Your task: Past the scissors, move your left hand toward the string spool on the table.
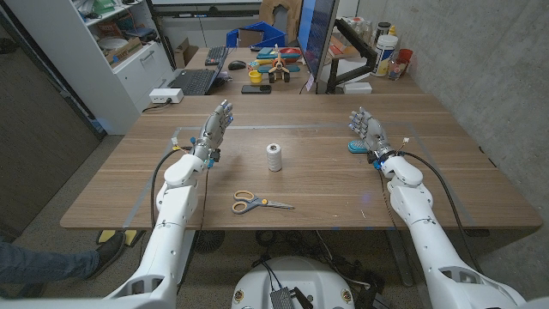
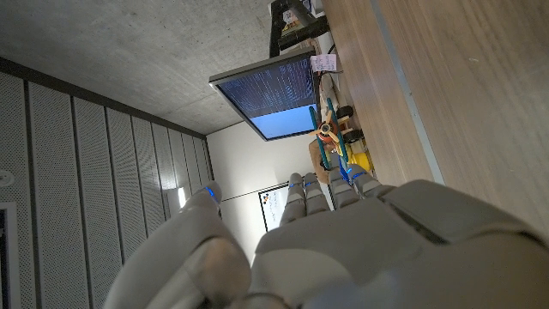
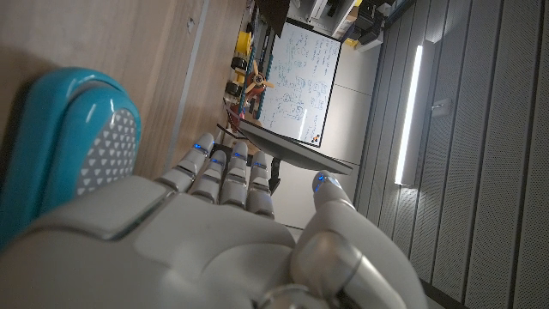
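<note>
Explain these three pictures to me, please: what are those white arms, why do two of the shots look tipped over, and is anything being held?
The white arms belong to a robot standing at a wooden table. The wide picture comes from a camera on its head, looking down over both arms. The other two come from cameras on the wrists, looking along the palm of each hand, so the room appears turned.

On the table a white string spool stands upright near the middle. Orange-handled scissors lie closer to the robot. A teal object lies beside the right hand; up close it has a grey patterned panel, but I cannot tell what it is.

The left hand is raised to the left of the spool, apart from it. Both hands hold nothing, fingers extended. Behind the table is a desk with a keyboard and a monitor.
</note>
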Motion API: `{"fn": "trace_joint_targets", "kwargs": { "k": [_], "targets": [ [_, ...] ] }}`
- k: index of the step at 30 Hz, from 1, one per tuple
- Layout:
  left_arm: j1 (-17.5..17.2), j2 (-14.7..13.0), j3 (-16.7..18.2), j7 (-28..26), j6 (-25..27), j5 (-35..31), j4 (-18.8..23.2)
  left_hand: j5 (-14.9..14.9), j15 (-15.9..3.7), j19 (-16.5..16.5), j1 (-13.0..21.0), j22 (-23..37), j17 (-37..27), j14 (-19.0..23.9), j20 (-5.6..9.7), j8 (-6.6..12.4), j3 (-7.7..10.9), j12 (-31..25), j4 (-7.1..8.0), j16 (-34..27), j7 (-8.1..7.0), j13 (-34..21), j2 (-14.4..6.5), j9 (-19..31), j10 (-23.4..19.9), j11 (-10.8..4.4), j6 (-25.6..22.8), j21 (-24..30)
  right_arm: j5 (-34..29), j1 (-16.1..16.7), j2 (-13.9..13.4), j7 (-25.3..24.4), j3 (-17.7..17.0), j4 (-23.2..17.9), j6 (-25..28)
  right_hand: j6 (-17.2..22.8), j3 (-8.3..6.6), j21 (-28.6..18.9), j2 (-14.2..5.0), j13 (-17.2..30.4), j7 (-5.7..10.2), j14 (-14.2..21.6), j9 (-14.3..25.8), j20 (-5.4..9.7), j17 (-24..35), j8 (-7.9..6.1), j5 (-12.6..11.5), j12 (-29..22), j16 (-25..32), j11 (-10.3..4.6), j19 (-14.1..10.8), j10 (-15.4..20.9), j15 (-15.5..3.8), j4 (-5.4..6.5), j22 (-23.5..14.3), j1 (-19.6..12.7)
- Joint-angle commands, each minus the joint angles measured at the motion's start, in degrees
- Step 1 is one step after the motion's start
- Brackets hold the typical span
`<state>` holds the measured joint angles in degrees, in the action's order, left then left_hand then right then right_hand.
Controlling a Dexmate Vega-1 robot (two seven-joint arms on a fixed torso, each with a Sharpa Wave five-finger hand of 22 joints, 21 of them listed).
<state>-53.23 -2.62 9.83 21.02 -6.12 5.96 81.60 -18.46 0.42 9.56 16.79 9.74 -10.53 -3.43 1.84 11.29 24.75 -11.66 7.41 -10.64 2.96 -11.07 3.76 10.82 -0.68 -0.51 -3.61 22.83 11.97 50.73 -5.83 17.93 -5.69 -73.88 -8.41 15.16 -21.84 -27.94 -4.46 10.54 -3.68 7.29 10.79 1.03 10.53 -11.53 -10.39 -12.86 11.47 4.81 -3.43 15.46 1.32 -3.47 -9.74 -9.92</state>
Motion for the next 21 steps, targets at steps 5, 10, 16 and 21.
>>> {"fn": "trace_joint_targets", "kwargs": {
  "k": [5, 10, 16, 21],
  "targets": [
    [-0.4, 3.5, 2.6, 2.9, -1.5, -4.1, 1.7, -0.5, 0.11, 1.6, 0.8, 0.3, -0.1, 0.3, 0.10, 0.44, 0.16, -0.3, -0.56, -0.6, -0.29, -0.1, -0.1, 0.1, -0.6, -0.37, -0.8, -0.3, -2.4, -0.1, 2.6, 1.9, -2.7, -0.4, 0.5, 0.5, -0.28, 0.2, -0.15, 0.2, 0.33, 0.6, 0.2, 0.12, 0.3, -0.12, -0.2, -0.2, 0.2, 0.26, -0.4, 0.6, -0.12, -0.07, -0.3, -0.2],
    [-0.5, 3.9, 2.7, 3.4, -1.6, -4.6, 2.0, -0.6, 0.08, 1.6, 1.0, 0.3, 0.0, 0.4, 0.03, 0.47, 0.19, -0.4, -0.66, -0.6, -0.31, -0.1, -0.2, 0.1, -0.7, -0.39, -0.9, -0.4, -2.6, 0.0, 2.9, 2.2, -3.1, -0.3, 0.3, 0.5, -0.30, 0.3, -0.15, 0.2, 0.40, 0.6, 0.2, 0.09, 0.2, -0.09, -0.2, -0.2, 0.1, 0.28, -0.4, 0.6, -0.11, -0.13, -0.3, -0.3],
    [-0.6, 4.2, 2.8, 3.9, -1.9, -5.2, 2.7, -0.6, 0.08, 1.6, 1.2, 0.3, 0.0, 0.4, -0.03, 0.49, 0.24, -0.4, -0.81, -0.6, -0.35, -0.1, -0.3, 0.1, -0.7, -0.54, -0.9, -0.6, -2.7, 0.1, 3.2, 2.4, -3.4, -0.4, 0.2, 0.5, -0.29, 0.4, -0.17, 0.2, 0.37, 0.6, 0.2, 0.07, 0.2, -0.07, -0.2, -0.2, 0.1, 0.27, -0.5, 0.7, -0.14, -0.12, -0.3, -0.2],
    [-0.8, 4.3, 2.7, 4.2, -2.0, -5.6, 3.4, -0.7, 0.03, 1.6, 1.6, 0.3, 0.0, 0.4, -0.16, 0.52, 0.33, -0.4, -1.04, -0.6, -0.35, -0.1, -0.4, 0.1, -0.7, -0.49, -1.1, -0.7, -2.6, 0.2, 3.4, 2.5, -3.7, -0.3, -0.1, 0.5, -0.30, 0.5, -0.13, 0.2, 0.43, 0.7, 0.2, 0.06, 0.2, -0.06, -0.2, -0.2, 0.0, 0.22, -0.5, 0.8, -0.14, -0.21, -0.3, -0.3]
  ]
}}
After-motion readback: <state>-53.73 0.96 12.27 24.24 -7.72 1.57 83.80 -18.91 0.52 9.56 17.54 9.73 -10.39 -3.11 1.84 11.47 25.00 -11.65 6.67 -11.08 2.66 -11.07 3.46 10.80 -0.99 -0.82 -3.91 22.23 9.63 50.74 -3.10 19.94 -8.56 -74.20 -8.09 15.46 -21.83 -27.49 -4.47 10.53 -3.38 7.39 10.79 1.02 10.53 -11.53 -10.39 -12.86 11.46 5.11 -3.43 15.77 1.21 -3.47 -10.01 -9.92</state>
